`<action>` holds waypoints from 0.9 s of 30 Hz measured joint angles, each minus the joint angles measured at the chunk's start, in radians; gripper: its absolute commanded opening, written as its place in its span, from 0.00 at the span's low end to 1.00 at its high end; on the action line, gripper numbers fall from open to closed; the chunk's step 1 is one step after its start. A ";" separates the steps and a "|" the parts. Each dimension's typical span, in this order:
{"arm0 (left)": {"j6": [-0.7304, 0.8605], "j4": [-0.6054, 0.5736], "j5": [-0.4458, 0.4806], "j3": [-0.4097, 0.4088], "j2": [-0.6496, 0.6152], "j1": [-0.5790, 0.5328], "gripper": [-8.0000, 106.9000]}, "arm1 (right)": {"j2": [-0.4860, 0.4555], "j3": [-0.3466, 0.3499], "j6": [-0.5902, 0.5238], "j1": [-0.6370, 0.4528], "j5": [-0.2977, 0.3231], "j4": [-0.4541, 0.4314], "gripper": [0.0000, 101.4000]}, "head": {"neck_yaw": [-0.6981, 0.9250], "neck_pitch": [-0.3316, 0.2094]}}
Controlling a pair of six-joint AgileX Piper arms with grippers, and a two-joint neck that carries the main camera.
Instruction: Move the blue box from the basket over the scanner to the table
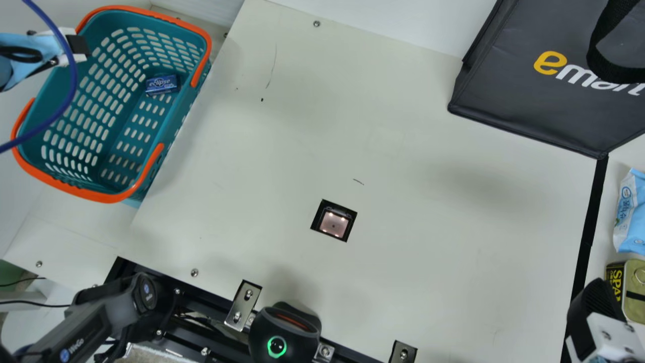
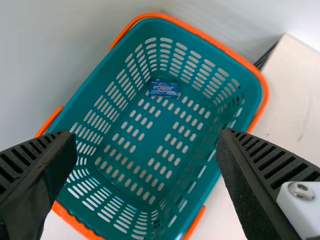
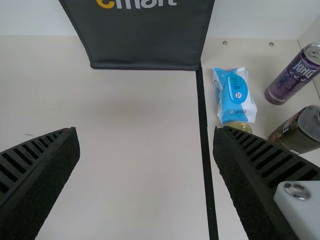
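Blue box (image 1: 162, 84) lies in the teal basket (image 1: 108, 198), and overhead the left pincer (image 1: 79, 46) hangs wide open, empty! Right pincer (image 1: 594, 305) gapes over the counter (image 1: 428, 242), gripping nothing.

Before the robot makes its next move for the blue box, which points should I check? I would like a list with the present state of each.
1. Box inside the basket: ok, at its bottom, near one end.
2. Left hand open: ok.
3. Box between the left hand's fingers: not ok, it lies beyond the fingertips; the hand probably must shift and go down.
4. Right hand away from basket and scanner: ok, it is at the table's other side.
5. Scanner uncovered: ok, its lit window is visible.
6. Scanner ready to read: cannot tell; lights alone do not prove it.
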 measured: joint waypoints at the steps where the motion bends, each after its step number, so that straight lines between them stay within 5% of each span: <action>1: -0.006 0.003 -0.008 0.002 0.015 0.000 0.85 | 0.000 0.000 0.000 0.000 0.000 0.000 0.94 | 0.000 -0.002; 27: 0.048 0.020 -0.292 0.004 0.557 -0.052 0.85 | 0.000 0.000 0.000 0.000 0.000 0.000 0.94 | 0.000 0.000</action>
